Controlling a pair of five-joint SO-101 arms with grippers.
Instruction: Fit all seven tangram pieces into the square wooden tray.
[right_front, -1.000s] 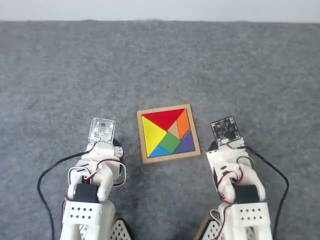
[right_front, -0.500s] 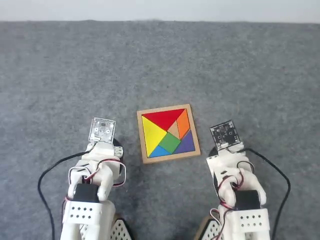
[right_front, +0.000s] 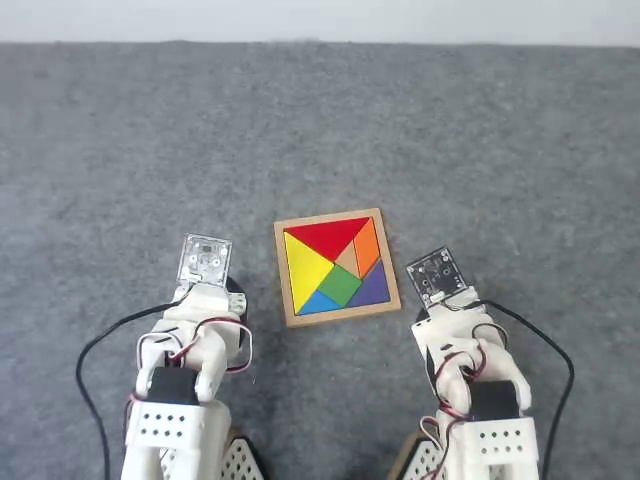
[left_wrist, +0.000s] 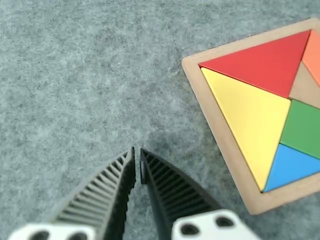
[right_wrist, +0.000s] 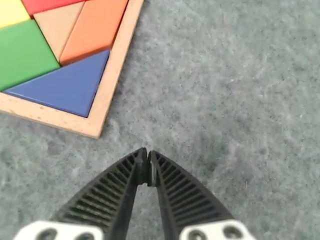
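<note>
We count two arms on the grey mat (right_front: 150, 150), one tray between them, and seven pieces inside it.

Farthest left, the left arm (right_front: 195, 345) sits near the table's front edge with one black cable (right_front: 88, 372) looping beside it. Its gripper (left_wrist: 137, 152) hangs over bare mat just beside the tray's left side. The two ribbed fingers are drawn together to a hairline gap, with nothing between them.

At the centre, the square wooden tray (right_front: 328, 216) lies flat and turned slightly. All seven pieces lie flush within its rim, one of each colour. From the left we see a large yellow triangle (right_front: 303, 272) and a light blue triangle (right_front: 318, 302) at the front. A large red triangle (right_front: 325, 240) runs along the far side, and a green square (right_front: 342, 285) sits in the middle. Then come a tan piece (right_front: 349, 260), an orange piece (right_front: 368, 245) against the right rim and a dark blue triangle (right_front: 373, 289) at the front right corner.

To the right, the second gripper (right_wrist: 148, 152) is over bare mat near the tray's front right corner, apart from the wood. Its two fingers meet at the tips and hold nothing. The right arm (right_front: 472, 375) stands behind it, with one black cable (right_front: 552, 345) arcing along its outer side.
</note>
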